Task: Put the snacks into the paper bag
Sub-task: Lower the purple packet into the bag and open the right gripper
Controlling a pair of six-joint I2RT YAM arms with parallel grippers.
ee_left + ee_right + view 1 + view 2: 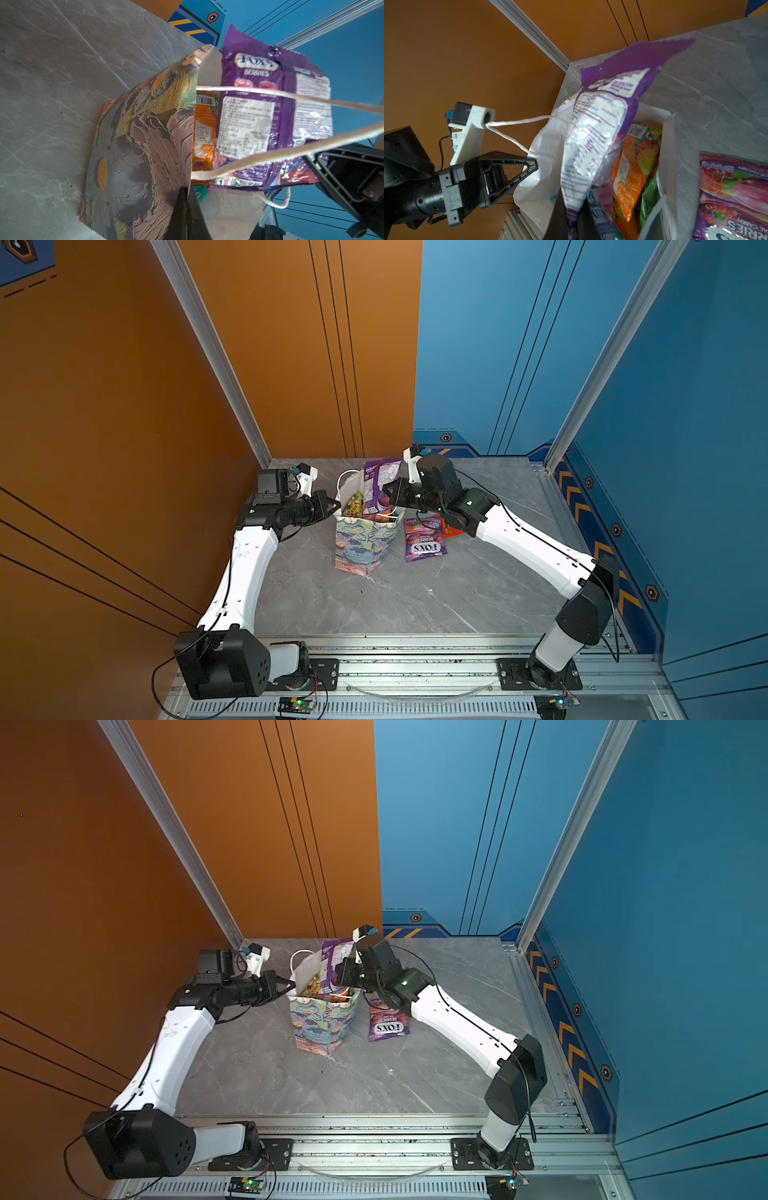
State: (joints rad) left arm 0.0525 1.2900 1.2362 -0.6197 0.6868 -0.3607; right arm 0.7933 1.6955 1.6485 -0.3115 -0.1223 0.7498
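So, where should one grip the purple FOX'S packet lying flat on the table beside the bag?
Probably its near end seam, from above: the FOX'S packet lies flat, that end is free, its far end sits under the right arm, and the paper bag stands beside it.

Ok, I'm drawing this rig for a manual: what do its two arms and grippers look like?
The left arm and right arm have white shells between black joints, with thin black cables along them. Each wrist carries a white camera mount. The left gripper and right gripper are black, with hollow triangular fingers.
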